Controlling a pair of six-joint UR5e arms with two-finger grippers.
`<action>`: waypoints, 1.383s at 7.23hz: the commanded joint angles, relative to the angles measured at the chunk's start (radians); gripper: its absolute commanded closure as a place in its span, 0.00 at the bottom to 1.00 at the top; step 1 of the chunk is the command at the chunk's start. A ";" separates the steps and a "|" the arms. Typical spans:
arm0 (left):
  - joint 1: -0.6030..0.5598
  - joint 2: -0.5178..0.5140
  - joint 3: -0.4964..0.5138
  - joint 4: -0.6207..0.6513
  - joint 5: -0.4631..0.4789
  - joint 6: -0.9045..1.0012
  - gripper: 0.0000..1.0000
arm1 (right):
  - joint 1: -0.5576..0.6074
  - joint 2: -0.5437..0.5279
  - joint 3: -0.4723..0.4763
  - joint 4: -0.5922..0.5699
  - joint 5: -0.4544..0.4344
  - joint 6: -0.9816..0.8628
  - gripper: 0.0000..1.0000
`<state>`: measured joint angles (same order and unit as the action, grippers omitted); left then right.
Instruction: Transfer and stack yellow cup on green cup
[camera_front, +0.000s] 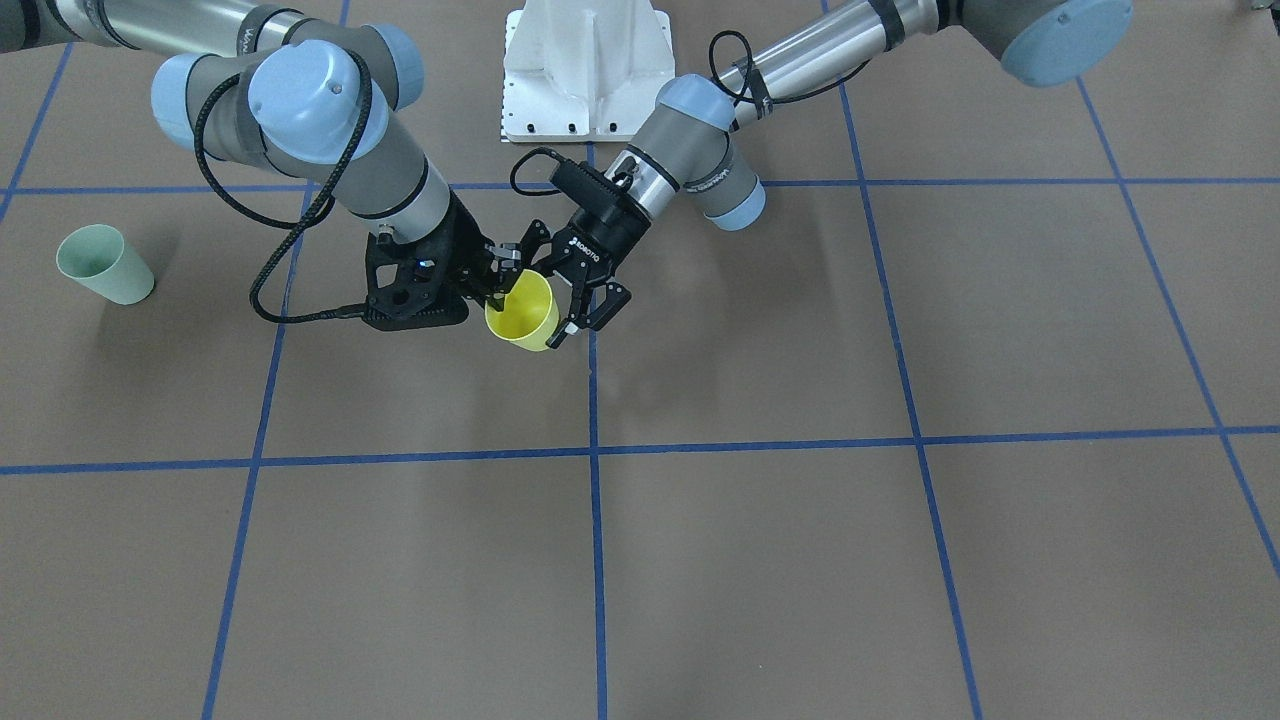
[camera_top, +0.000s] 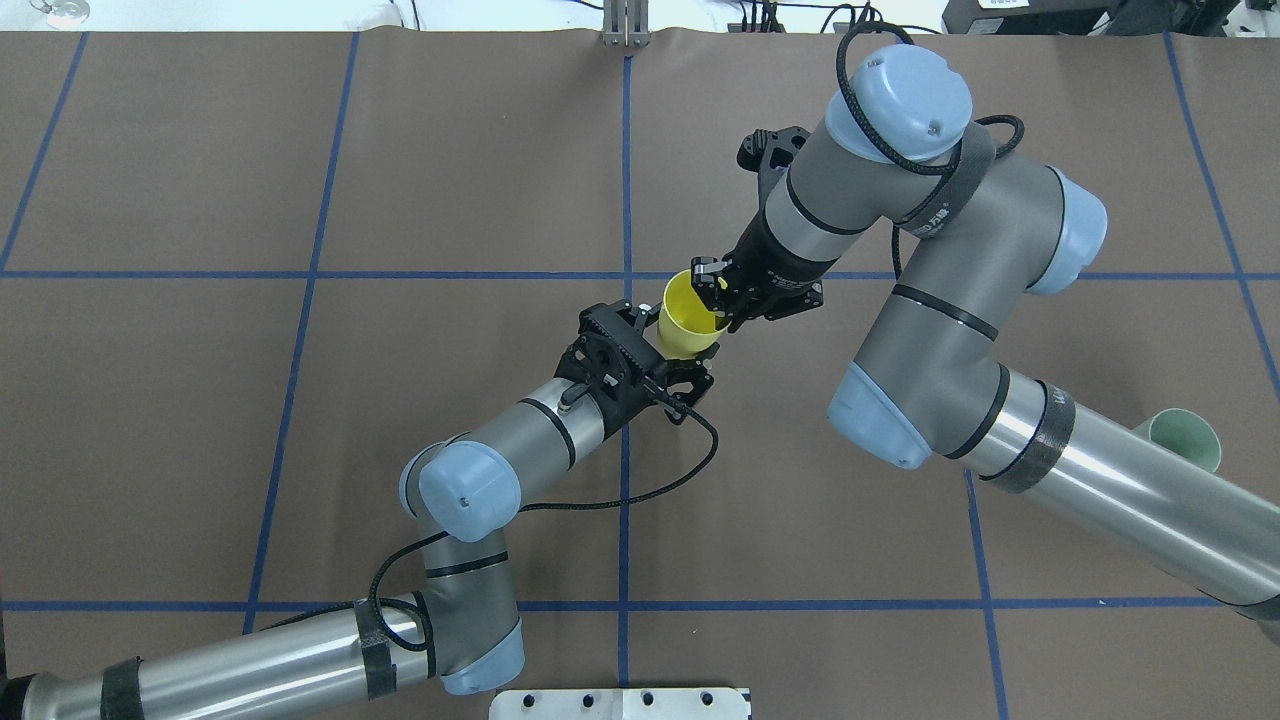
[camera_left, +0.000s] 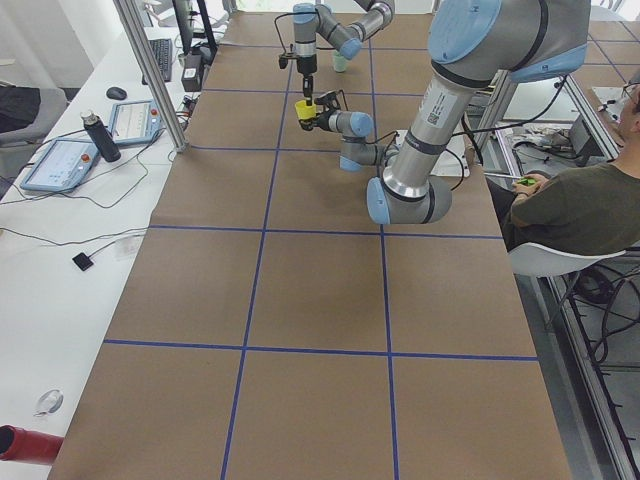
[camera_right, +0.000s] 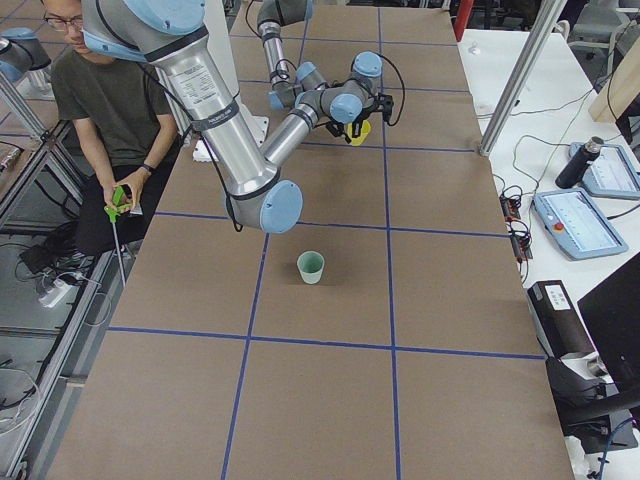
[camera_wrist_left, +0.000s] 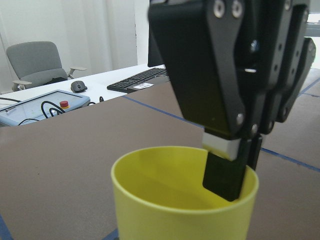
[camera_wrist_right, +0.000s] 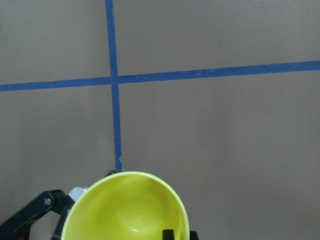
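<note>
The yellow cup (camera_front: 522, 312) hangs above the table's middle, tilted, between both grippers. My left gripper (camera_front: 556, 300) is opening around its lower body from the side. My right gripper (camera_top: 715, 300) is shut on the rim, one finger (camera_wrist_left: 225, 175) inside the cup (camera_wrist_left: 180, 205) and the other outside. The right wrist view looks down into the cup (camera_wrist_right: 125, 210). The green cup (camera_front: 105, 265) stands upright and alone far to my right, partly hidden by the right arm in the overhead view (camera_top: 1185, 440).
The brown table has a blue tape grid. My white base plate (camera_front: 588, 70) sits at the robot's edge. A seated operator (camera_right: 100, 110) is beside the table. Desks with pendants and a keyboard (camera_wrist_left: 140, 79) stand beyond the far edge.
</note>
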<state>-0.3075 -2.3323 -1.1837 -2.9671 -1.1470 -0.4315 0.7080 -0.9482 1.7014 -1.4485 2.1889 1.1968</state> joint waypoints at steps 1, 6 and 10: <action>0.001 0.004 -0.007 -0.009 0.000 -0.001 0.00 | 0.034 0.000 0.001 0.007 0.003 0.017 1.00; 0.001 0.002 -0.025 -0.013 -0.002 -0.007 0.00 | 0.227 -0.269 0.162 0.007 0.086 0.009 1.00; 0.004 -0.001 -0.025 -0.012 0.000 -0.007 0.00 | 0.289 -0.747 0.423 0.007 -0.024 0.009 1.00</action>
<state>-0.3041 -2.3326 -1.2088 -2.9791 -1.1475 -0.4387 0.9772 -1.5514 2.0487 -1.4428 2.1875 1.2063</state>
